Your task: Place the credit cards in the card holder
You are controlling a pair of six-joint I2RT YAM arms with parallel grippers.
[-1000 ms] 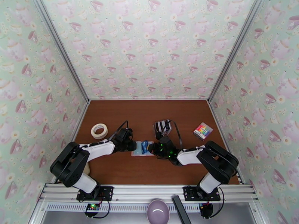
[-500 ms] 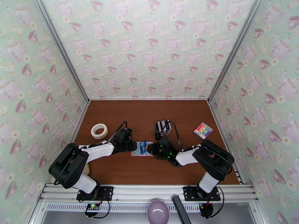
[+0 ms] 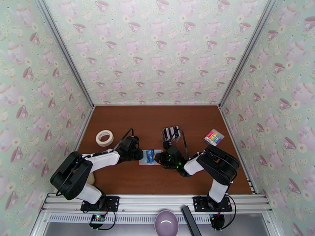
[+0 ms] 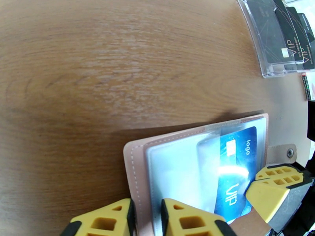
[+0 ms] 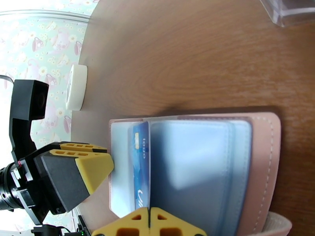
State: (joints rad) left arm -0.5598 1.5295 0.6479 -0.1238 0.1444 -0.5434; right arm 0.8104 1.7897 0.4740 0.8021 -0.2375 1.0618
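I have the card holder [image 4: 136, 170] lying open near the middle of the surface, a little toward the near edge, pink cover down and clear pockets facing up. A blue card [image 4: 236, 166] marked VIP sits tucked among those pockets.

My right end effector [image 5: 149, 212] is closed tight, its fingers pressed together at one end of the blue card; I can't tell whether it is pinching the card. My left end effector [image 4: 146, 207] is at the opposite side of the holder. It is narrow, with the pink edge showing in the slim gap between its fingers; I can't tell whether it grips.

The black cards [image 4: 273, 38] stand in a clear rack [image 3: 171, 133] just beyond the holder, toward the far edge. A tape roll [image 3: 104, 137] lies toward the left edge and a striped pad [image 3: 214, 137] toward the right edge.
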